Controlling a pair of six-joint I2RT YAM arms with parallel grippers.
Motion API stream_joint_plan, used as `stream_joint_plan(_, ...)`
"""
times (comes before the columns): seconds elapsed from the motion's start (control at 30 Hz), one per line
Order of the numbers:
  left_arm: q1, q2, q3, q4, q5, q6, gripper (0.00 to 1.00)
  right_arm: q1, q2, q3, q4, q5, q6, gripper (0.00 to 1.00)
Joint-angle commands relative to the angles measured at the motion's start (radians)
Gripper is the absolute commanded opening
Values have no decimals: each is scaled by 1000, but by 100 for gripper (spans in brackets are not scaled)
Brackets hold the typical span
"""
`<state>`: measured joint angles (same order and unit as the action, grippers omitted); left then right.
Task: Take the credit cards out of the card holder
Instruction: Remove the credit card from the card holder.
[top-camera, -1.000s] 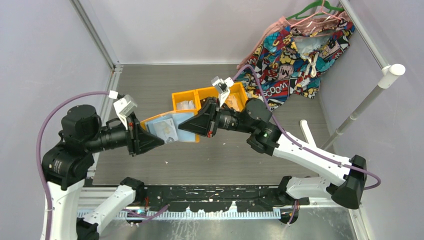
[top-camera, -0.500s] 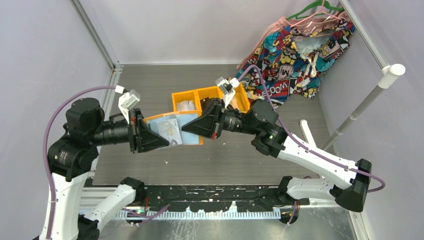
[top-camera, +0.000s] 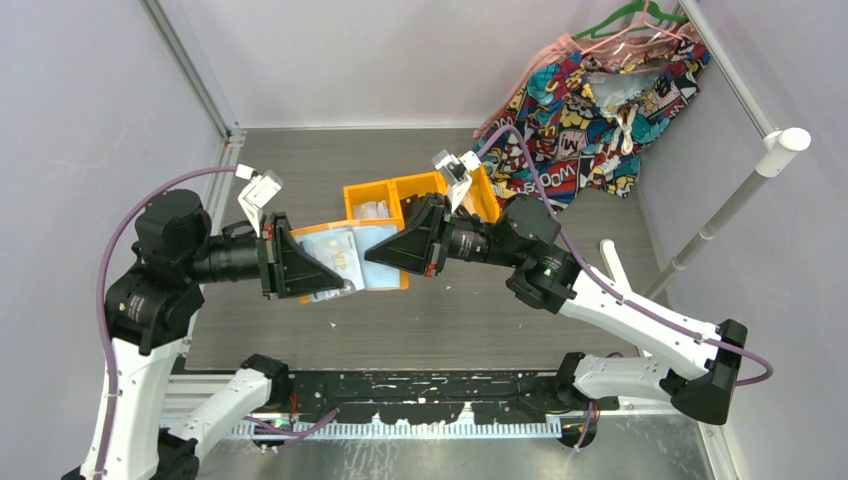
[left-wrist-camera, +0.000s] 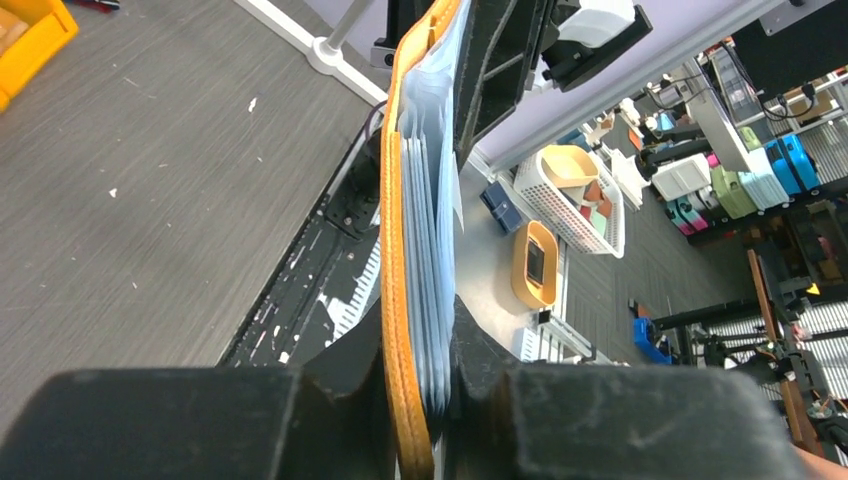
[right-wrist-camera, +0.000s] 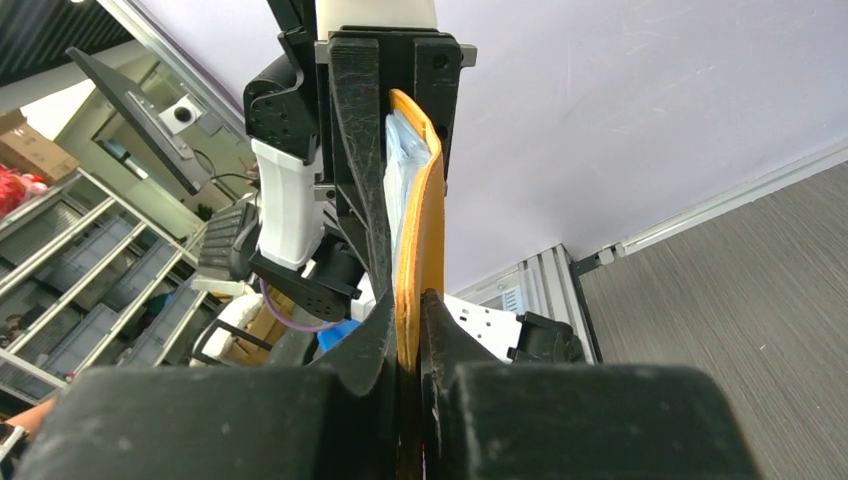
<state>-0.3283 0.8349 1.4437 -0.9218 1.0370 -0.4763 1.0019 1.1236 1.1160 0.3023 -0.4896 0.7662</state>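
The orange card holder hangs open in the air between both grippers, its pale blue pockets facing up. My left gripper is shut on its left side, pinching the orange cover and the blue pocket pages. My right gripper is shut on the holder's right orange cover. A pale credit card shows inside a pocket in the top view. No card is outside the holder.
Orange bin trays with pale items stand behind the holder. A colourful patterned garment on hangers lies at the back right. A white bar lies on the grey table to the right. The table's near edge has a black rail.
Both grippers have carried the holder a little rightward and up. The left arm has swung up and turned, and the holder lies flatter and more open.
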Motion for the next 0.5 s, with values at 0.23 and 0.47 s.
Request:
stream_joint_plan(0.23,-5,-7,51,-8,-160,64,0,3,-6,109,-153,33,-45,53)
stream_joint_plan(0.47,-5,35,43,-132,-344,209,0,-45,-59,263,-456,334,-118,65)
